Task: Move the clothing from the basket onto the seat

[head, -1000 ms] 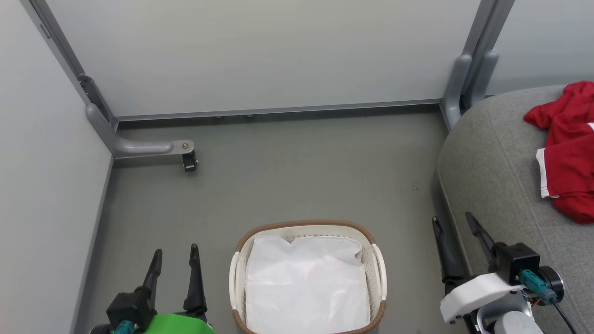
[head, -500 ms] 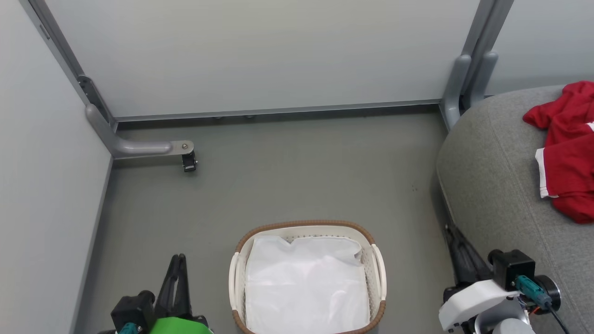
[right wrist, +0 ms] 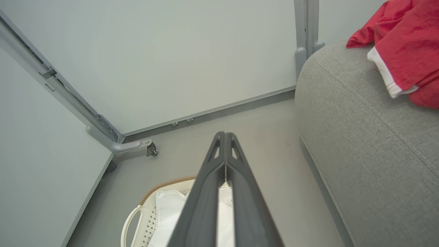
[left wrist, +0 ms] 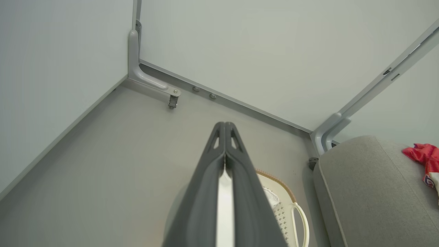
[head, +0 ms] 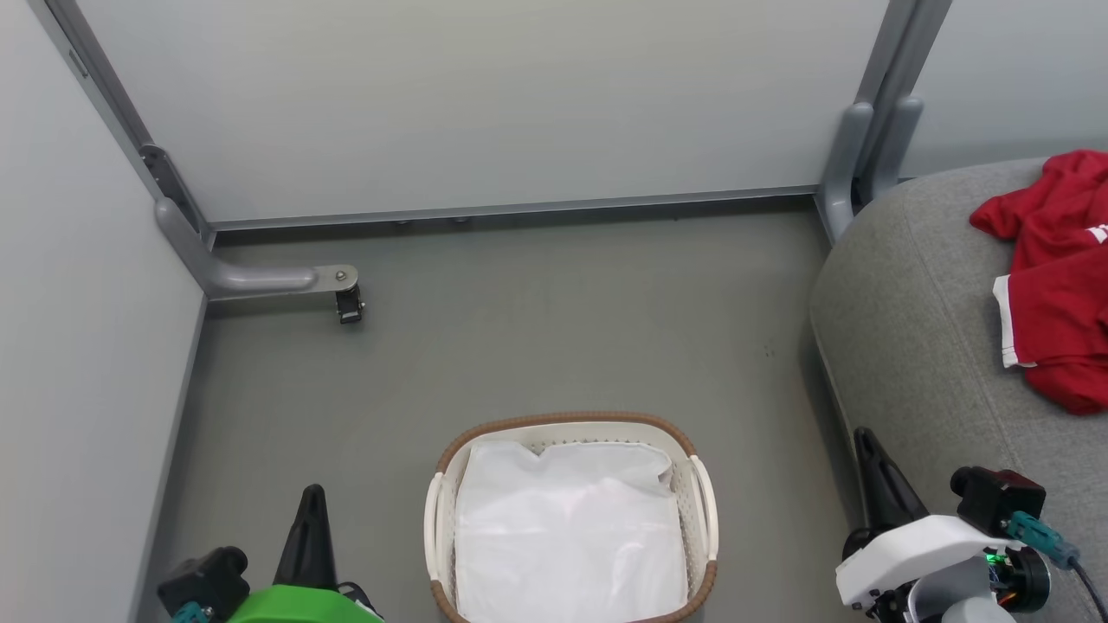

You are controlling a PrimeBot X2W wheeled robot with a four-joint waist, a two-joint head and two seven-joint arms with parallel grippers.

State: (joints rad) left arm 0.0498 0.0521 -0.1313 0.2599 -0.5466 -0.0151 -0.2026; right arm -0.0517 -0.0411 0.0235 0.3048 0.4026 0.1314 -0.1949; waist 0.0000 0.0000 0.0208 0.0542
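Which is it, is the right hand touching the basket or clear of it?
Apart. The head view shows a wide strip of bare floor between the shut right hand and the basket.

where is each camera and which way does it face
Head view: on the head, forward and down at the basket and seat; left gripper lower left, right gripper lower right.
Left wrist view: on that wrist, along its shut fingers toward the wall.
Right wrist view: on that wrist, along its shut fingers toward the wall.
Shared: all three show basket, seat and clothing.
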